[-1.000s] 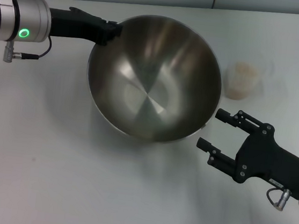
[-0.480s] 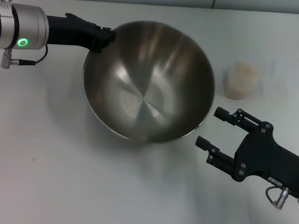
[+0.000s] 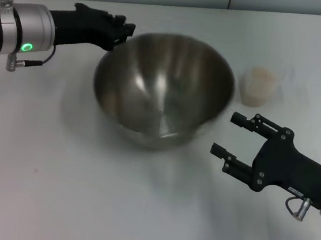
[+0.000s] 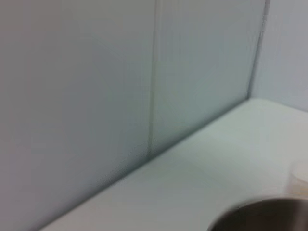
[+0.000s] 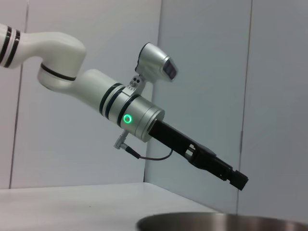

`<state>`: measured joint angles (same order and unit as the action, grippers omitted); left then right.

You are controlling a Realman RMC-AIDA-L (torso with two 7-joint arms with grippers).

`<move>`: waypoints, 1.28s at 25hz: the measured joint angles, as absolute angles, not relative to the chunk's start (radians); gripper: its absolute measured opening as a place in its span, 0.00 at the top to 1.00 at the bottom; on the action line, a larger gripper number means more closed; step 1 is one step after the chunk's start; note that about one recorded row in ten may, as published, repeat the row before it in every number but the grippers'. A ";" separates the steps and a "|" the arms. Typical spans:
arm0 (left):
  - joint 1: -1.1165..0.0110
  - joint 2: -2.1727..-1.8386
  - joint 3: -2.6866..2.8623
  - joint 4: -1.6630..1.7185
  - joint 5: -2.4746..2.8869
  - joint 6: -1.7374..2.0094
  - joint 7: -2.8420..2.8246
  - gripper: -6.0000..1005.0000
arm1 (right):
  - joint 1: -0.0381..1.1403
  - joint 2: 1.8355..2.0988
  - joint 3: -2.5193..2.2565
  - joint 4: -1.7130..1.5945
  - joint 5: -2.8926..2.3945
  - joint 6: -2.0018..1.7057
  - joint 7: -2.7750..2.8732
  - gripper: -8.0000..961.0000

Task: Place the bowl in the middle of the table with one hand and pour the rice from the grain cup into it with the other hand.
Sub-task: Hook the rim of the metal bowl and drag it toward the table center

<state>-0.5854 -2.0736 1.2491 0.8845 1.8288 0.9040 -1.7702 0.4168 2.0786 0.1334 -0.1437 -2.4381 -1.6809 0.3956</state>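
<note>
The bowl [image 3: 163,89] sits upright near the middle of the table [image 3: 54,189]. The left gripper [image 3: 123,32] hangs just beside its far-left rim, seemingly clear of the metal, though whether its fingers are parted I cannot tell. The right gripper [image 3: 230,135] hovers open at the bowl's right side, empty, near the grain cup [image 3: 259,85] holding rice [image 3: 260,75].

No writing, labels, brands or numbers can be read anywhere here; the one sign showing is a green ring light [image 3: 25,47] glowing on the left arm.
</note>
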 joint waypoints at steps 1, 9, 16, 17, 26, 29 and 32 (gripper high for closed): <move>-0.584 -2.072 1.251 0.884 1.826 0.896 -1.769 0.83 | 0.417 2.079 0.133 -0.144 -2.435 -1.681 0.396 0.30; -0.581 -2.070 1.252 0.880 1.828 0.878 -1.768 0.57 | 0.418 2.079 0.133 -0.142 -2.432 -1.678 0.396 0.30; -0.573 -2.069 1.246 0.874 1.824 0.874 -1.767 0.34 | 0.417 2.080 0.133 -0.140 -2.432 -1.677 0.396 0.30; -0.572 -2.069 1.247 0.874 1.824 0.874 -1.767 0.31 | 0.417 2.080 0.133 -0.140 -2.432 -1.677 0.396 0.30; -0.569 -2.069 1.245 0.874 1.823 0.874 -1.766 0.14 | 0.410 2.082 0.133 -0.138 -2.432 -1.681 0.390 0.30; -0.568 -2.069 1.245 0.874 1.823 0.874 -1.766 0.14 | 0.410 2.082 0.133 -0.136 -2.432 -1.682 0.386 0.30; -0.568 -2.069 1.245 0.874 1.823 0.874 -1.765 0.14 | 0.410 2.082 0.133 -0.136 -2.433 -1.682 0.386 0.30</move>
<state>-0.5675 -2.0693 1.2449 0.8744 1.8226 0.8736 -1.7648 0.4096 2.0817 0.1335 -0.1361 -2.4326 -1.6825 0.3860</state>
